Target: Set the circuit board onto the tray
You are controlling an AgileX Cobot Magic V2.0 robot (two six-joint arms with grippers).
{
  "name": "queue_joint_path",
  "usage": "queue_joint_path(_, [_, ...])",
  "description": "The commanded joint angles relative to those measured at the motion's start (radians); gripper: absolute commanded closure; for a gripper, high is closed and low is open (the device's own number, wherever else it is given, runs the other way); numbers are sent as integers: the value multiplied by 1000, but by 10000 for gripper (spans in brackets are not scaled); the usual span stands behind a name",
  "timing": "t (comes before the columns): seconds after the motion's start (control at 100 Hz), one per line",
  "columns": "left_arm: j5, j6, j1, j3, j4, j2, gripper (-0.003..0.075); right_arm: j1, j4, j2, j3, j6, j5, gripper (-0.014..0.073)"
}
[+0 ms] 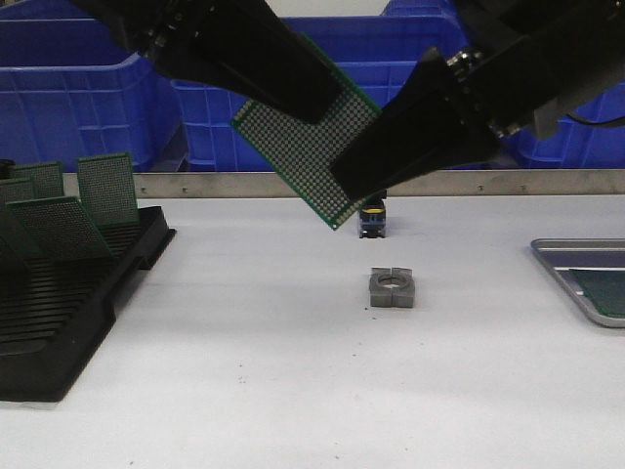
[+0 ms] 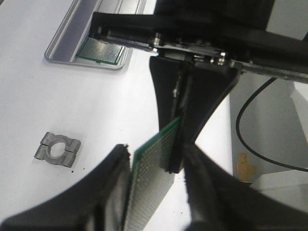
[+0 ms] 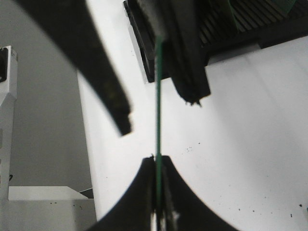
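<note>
The right gripper's point(image 3: 158, 166) jaws are pinched shut on the board's point(image 1: 293, 147) upper edge, while the left gripper's point(image 2: 154, 168) jaws stand apart around its lower edge, one finger clearly off the board. The board hangs tilted in the air above the metal block point(image 1: 392, 287), well apart from the tray point(image 1: 557, 256) to the block's right, which already holds a board. With only a thin edge gripped, the board could pivot or slip during the carry, or catch the left fingers if that arm does not clear first.

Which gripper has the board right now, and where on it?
The right gripper is shut on the circuit board's upper left edge. The left gripper's fingers stand open around its lower edge.
</note>
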Motion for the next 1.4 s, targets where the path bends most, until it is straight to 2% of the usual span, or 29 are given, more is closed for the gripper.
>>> queue_joint_path(0.0, [-3, -13, -9, -28, -61, -33, 237, -3, 67, -26, -26, 22, 51, 657])
queue_joint_path(0.08, [-15, -13, -9, -28, -54, -33, 160, -6, 53, -26, -23, 81, 82, 657])
queue_joint_path(0.28, [-36, -13, -9, -28, -53, -33, 163, -72, -6, -26, 21, 266, 56, 657])
queue_joint_path(0.43, [-51, -13, -9, -28, -53, -33, 163, -203, -22, -26, 81, 386, -25, 657])
queue_joint_path(0.54, [-51, -13, -9, -28, -53, -33, 163, -318, -21, -26, 129, 459, -140, 657])
queue_joint_path(0.65, [-51, -13, -9, -28, -53, -33, 163, -421, -18, -14, 157, 502, -294, 657])
queue_joint_path(0.78, [-51, -13, -9, -28, -53, -33, 163, -522, -10, 25, 161, 516, -406, 657])
queue_joint_path(1.01, [-51, -13, -9, -28, -53, -33, 163, -578, 68, 153, 146, 516, -510, 652])
queue_joint_path(1.13, [-46, -13, -9, -28, -53, -33, 163, -578, 76, 213, 108, 516, -506, 552])
queue_joint_path(1.2, [-44, -13, -9, -28, -53, -33, 163, -578, 76, 224, 90, 516, -510, 418])
queue_joint_path(1.31, [-27, -13, -9, -28, -53, -33, 163, -580, 71, 212, 77, 507, -531, 137])
queue_joint_path(1.39, [-20, -13, -9, -28, -53, -33, 163, -588, 71, 193, 75, 488, -539, 26])
